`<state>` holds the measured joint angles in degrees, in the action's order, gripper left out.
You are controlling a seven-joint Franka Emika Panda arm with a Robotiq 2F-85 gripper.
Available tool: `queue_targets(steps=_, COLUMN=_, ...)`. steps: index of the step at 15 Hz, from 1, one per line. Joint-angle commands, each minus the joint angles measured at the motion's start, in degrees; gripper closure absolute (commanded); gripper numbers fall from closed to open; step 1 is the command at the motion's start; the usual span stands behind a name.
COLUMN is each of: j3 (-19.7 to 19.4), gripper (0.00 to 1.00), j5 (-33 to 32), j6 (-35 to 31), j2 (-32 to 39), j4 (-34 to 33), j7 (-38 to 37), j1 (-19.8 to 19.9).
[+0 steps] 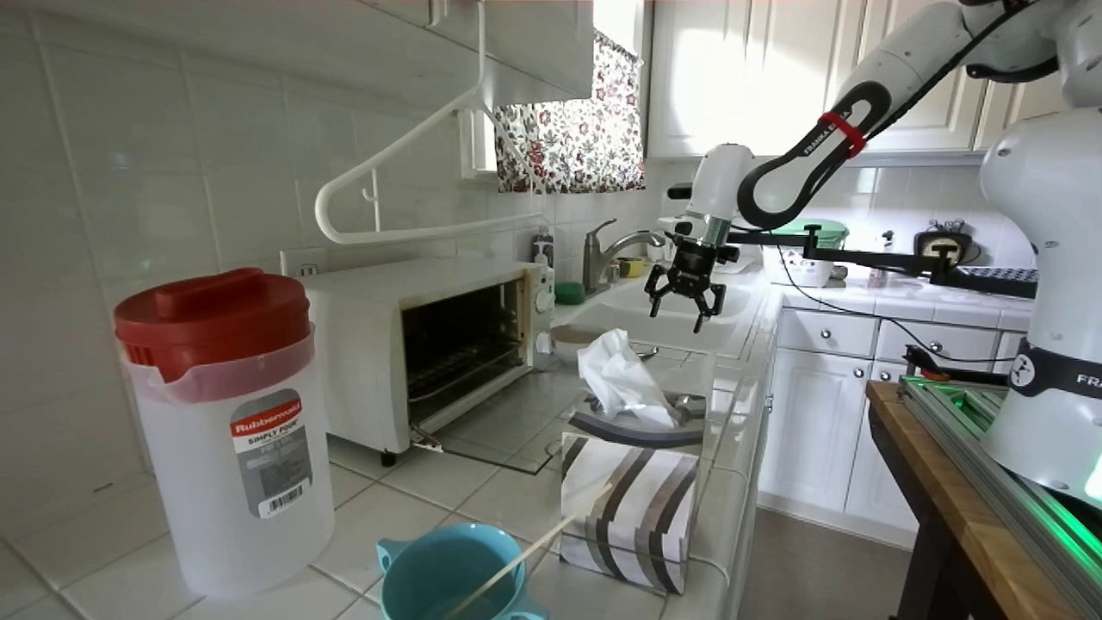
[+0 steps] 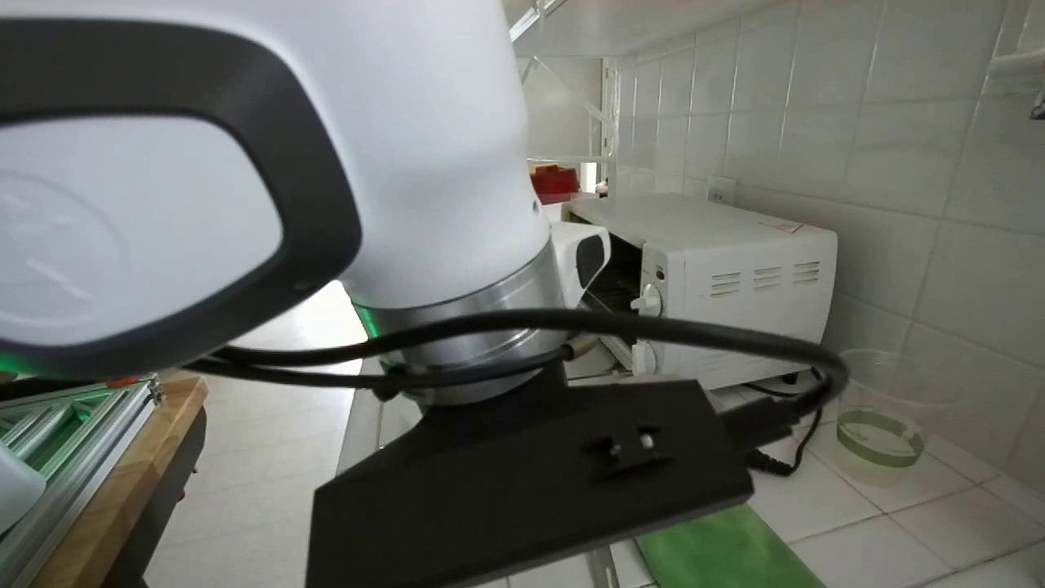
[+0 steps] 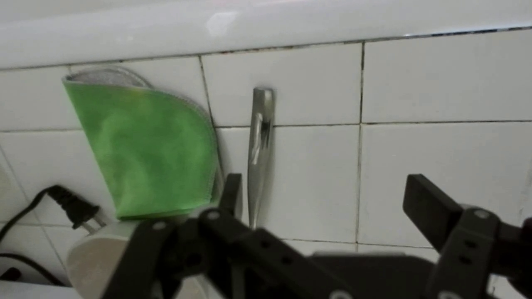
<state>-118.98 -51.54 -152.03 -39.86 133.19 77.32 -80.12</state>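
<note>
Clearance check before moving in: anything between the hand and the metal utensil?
Nothing visible. In the wrist view, the green cloth lies beside the metal utensil, not across it. The utensil's lower end is hidden behind the open hand; can't tell there.

Tiled counter (image 3: 449,155) — green cloth (image 3: 153,153), metal utensil (image 3: 261,151), pitcher (image 1: 225,439)

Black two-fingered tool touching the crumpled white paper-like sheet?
Apart. An exterior view shows a plain gap, with part of the white sink visible between the black tool and the crumpled sheet.
</note>
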Motion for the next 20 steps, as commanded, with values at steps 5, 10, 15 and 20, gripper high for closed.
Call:
queue_targets(steps=5, j3=0.1, gripper=0.0, j5=-2.7, j6=13.0, j2=-5.4, j4=-8.6, j7=-6.4, j1=-5.7)
queue_targets(steps=10, j3=0.6, gripper=0.0, j5=-4.0, j6=20.5, j2=-7.7, j4=-13.6, j7=-8.7, j1=-10.2)
queue_targets(steps=15, j3=1.7, gripper=0.0, j5=-6.3, j6=22.0, j2=-10.4, j4=-13.6, j7=-9.9, j1=-11.2)
queue_targets(steps=20, j3=2.6, gripper=0.0, j5=-9.4, j6=21.7, j2=-12.7, j4=-13.4, j7=-10.7, j1=-11.2)
